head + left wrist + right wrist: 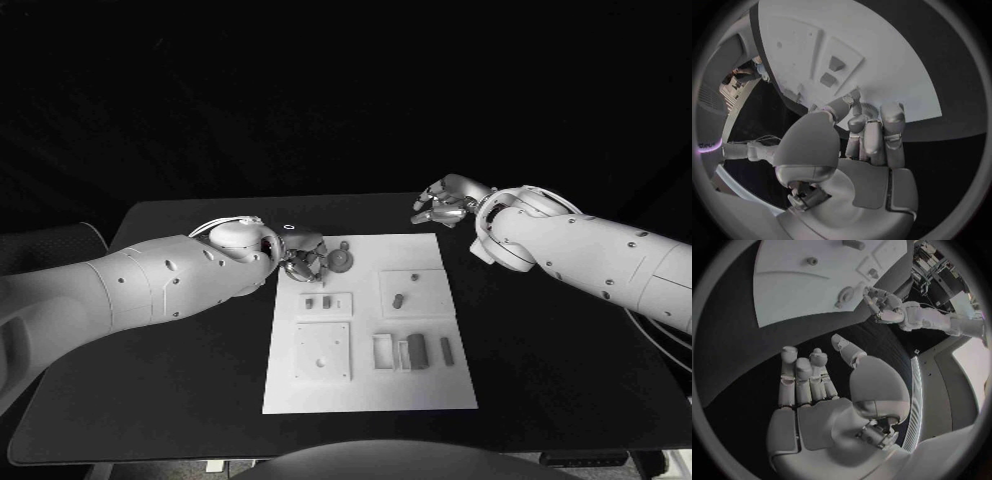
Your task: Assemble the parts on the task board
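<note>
The left robot hand [303, 262] sits at the far left corner of the task board [433, 390], fingers drawn together beside a small round part [339, 259] just inside the board's top edge. Whether the part is truly pinched or only touched I cannot tell; in the left wrist view the fingers [870, 140] lie side by side, curled toward the board.

The right robot hand [440, 203] hovers over the black counter [562, 360] beyond the board's far right corner, well apart from it, fingers loosely spread with nothing in them.

On the board, a dark oblong part [417, 350] lies near the middle right, its long axis running from the near edge to the far edge.
</note>
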Controlling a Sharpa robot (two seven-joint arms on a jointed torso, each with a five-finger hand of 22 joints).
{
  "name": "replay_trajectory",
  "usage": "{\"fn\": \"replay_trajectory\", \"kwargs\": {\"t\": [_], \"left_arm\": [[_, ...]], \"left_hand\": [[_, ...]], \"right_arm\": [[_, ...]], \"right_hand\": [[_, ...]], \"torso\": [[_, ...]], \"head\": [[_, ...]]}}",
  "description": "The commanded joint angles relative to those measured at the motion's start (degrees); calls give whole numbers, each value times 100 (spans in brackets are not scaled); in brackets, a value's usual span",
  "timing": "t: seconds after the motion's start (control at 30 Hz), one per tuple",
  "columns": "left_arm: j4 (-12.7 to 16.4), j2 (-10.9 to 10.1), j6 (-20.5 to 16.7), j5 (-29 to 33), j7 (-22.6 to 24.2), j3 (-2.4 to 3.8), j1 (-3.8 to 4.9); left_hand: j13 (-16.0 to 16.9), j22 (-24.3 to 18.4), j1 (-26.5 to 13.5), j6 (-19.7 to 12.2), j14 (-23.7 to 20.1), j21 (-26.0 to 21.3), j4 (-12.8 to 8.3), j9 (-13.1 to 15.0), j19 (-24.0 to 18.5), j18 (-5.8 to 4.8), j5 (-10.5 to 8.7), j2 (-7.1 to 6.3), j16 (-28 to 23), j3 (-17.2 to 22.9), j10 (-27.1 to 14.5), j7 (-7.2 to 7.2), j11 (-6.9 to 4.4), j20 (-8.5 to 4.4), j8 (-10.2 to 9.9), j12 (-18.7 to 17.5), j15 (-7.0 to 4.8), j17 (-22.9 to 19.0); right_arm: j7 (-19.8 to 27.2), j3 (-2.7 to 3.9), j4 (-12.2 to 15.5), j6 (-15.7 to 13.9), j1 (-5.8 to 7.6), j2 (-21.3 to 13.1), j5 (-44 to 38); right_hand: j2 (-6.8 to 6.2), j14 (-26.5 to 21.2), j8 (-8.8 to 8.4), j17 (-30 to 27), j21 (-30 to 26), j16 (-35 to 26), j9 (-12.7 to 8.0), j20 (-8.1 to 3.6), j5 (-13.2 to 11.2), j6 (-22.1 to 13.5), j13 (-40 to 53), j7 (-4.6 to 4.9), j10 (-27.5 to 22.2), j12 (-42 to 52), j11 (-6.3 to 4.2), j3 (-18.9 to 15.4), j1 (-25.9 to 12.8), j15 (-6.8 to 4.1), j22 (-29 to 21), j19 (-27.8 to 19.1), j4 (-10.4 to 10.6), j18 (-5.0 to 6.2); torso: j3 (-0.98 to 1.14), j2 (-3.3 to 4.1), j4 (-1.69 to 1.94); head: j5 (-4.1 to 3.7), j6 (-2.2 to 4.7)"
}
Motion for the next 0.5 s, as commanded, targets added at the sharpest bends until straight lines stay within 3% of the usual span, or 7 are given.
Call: {"fn": "replay_trajectory", "kwargs": {"t": [0.03,0.5], "left_arm": [[10,4,70,-40,38,2,2],[69,11,139,-44,52,1,2]], "left_hand": [[8,85,-48,318,24,25,-7,117,-4,524,-13,3,-34,35,23,280,7,9,10,-24,7,6],[12,85,-49,313,26,26,-11,122,-5,521,-8,6,-35,46,26,281,8,10,12,-26,8,13]], "right_arm": [[28,2,8,69,-1,-7,-50],[27,2,8,71,-1,1,-50]], "right_hand": [[-15,7,-13,-6,18,19,-2,-41,1,5,-8,40,-36,33,20,-1,-45,-44,-9,-12,35,93],[-16,7,-13,-6,18,19,-1,-42,1,4,-9,40,-36,34,20,-1,-45,-44,-9,-13,36,93]], "torso": [[4,-2,4],[-2,-2,7]], "head": [[3,-13],[5,-24]]}}
